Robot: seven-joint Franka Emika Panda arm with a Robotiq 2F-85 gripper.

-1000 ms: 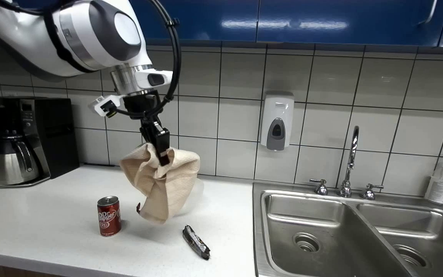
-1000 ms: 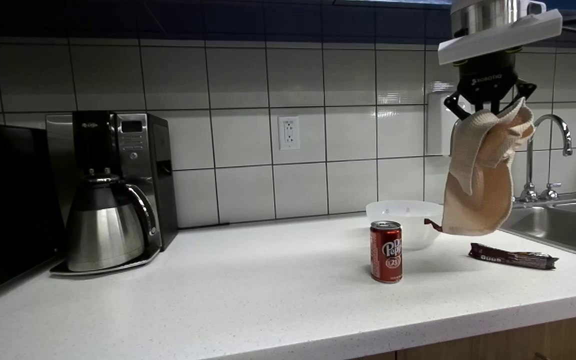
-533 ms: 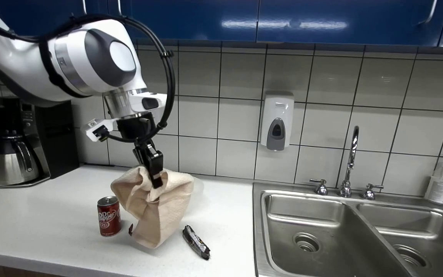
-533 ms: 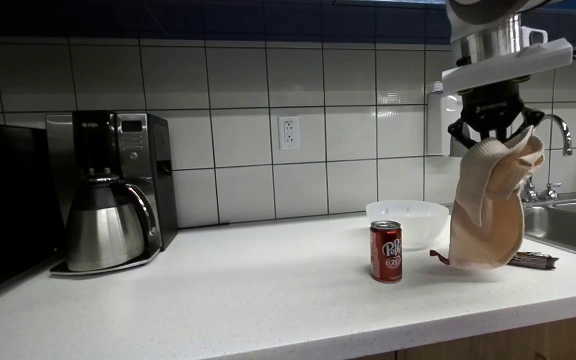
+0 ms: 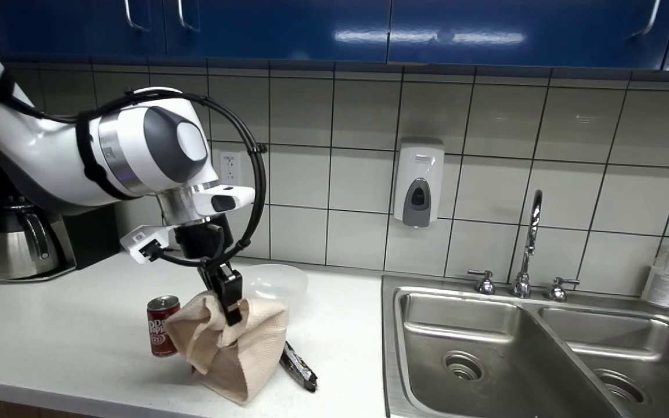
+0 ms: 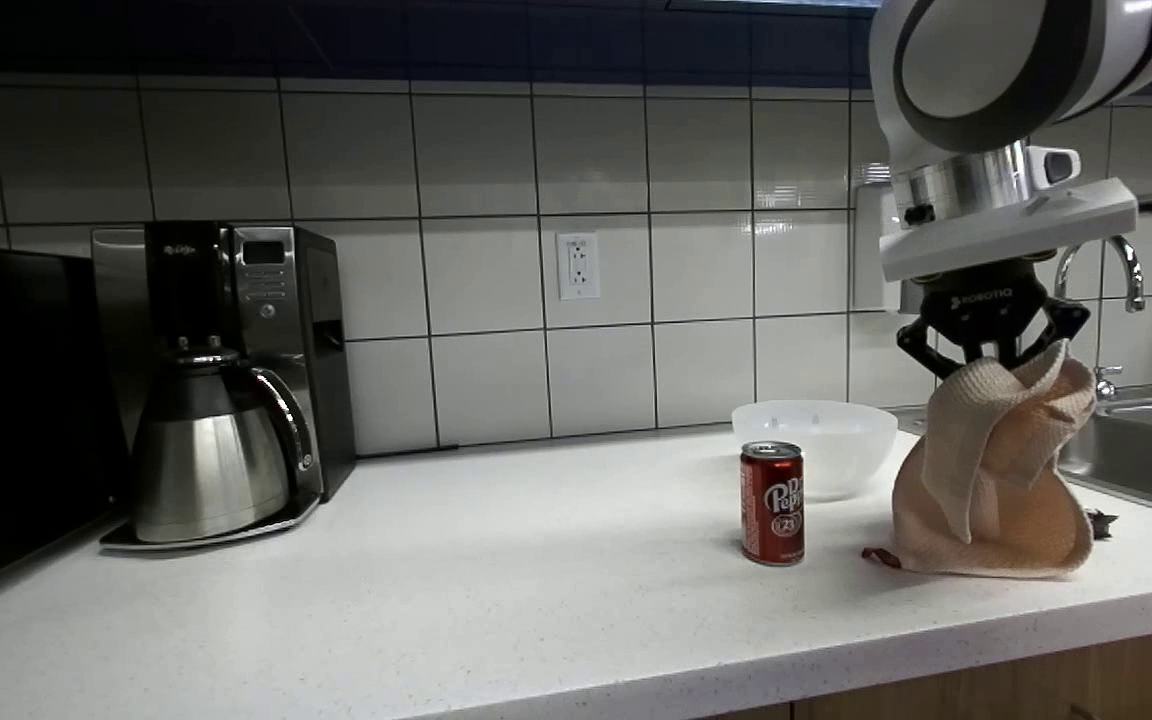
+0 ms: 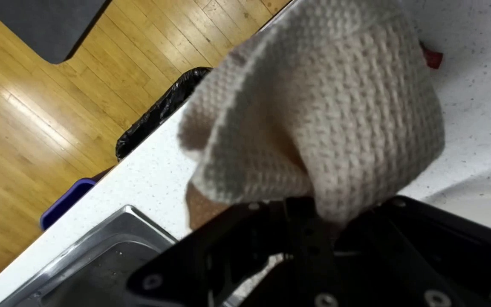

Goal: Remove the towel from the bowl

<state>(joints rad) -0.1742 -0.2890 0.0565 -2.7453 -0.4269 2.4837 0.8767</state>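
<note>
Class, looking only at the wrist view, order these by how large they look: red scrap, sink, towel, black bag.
Largest to smallest, judging visible parts:
1. towel, helped by being close
2. sink, partly out of the picture
3. black bag
4. red scrap

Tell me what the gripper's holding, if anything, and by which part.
The gripper holds the towel by bunched cloth in its upper part; the rest drapes below.
</note>
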